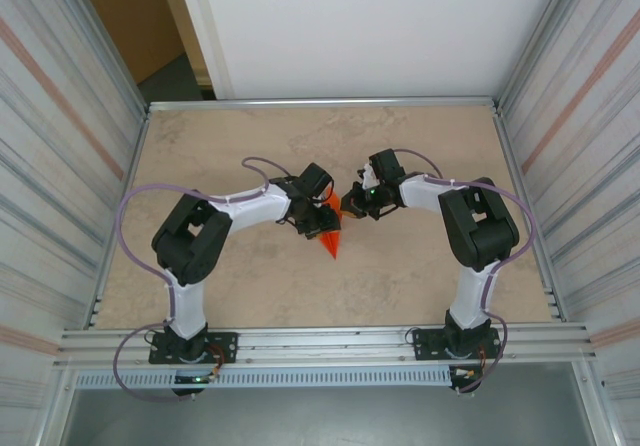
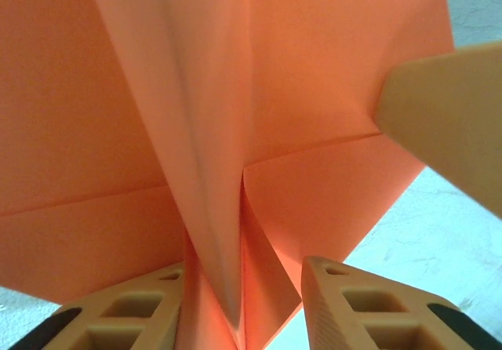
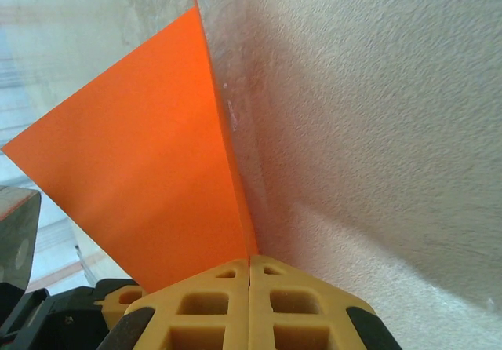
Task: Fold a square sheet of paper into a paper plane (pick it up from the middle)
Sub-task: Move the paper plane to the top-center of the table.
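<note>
Likely wing-folding: right claw (image 3: 249,262) pinches the paper plane (image 3: 149,146) — left claw (image 2: 243,275) straddles its keel, grip unclear; next, a clean crease.

A pale, marbled beige table (image 1: 400,286), bare-surfaced here.

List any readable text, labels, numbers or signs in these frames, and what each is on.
None can be read.
The orange paper is blank.
The left gripper, right gripper, table and side walls carry no legible lettering or numbers.
</note>
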`<move>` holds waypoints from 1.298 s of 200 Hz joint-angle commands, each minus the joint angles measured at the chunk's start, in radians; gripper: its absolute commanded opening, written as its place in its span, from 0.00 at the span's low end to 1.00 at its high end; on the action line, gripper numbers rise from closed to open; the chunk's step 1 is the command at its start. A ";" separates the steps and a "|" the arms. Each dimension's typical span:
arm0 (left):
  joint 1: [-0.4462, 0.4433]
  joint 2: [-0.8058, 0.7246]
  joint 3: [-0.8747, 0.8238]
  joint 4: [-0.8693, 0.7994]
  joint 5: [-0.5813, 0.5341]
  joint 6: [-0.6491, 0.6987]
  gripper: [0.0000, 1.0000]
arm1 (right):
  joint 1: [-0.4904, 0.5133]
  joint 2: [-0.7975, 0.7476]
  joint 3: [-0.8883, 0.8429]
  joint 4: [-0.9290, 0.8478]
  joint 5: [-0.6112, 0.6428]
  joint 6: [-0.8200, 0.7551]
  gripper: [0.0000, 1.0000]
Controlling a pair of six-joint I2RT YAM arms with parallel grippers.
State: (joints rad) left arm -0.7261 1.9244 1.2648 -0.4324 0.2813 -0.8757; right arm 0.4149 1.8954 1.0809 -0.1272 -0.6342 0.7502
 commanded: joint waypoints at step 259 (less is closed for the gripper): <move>0.187 0.120 0.332 -0.383 -0.238 0.480 0.08 | -0.116 -0.231 -0.149 -0.021 0.225 0.011 0.55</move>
State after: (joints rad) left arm -0.5381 1.9793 1.5265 -0.7376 0.0937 -0.5137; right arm 0.3019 1.6711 0.9440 -0.1303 -0.4320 0.7757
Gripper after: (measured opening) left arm 0.080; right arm 0.551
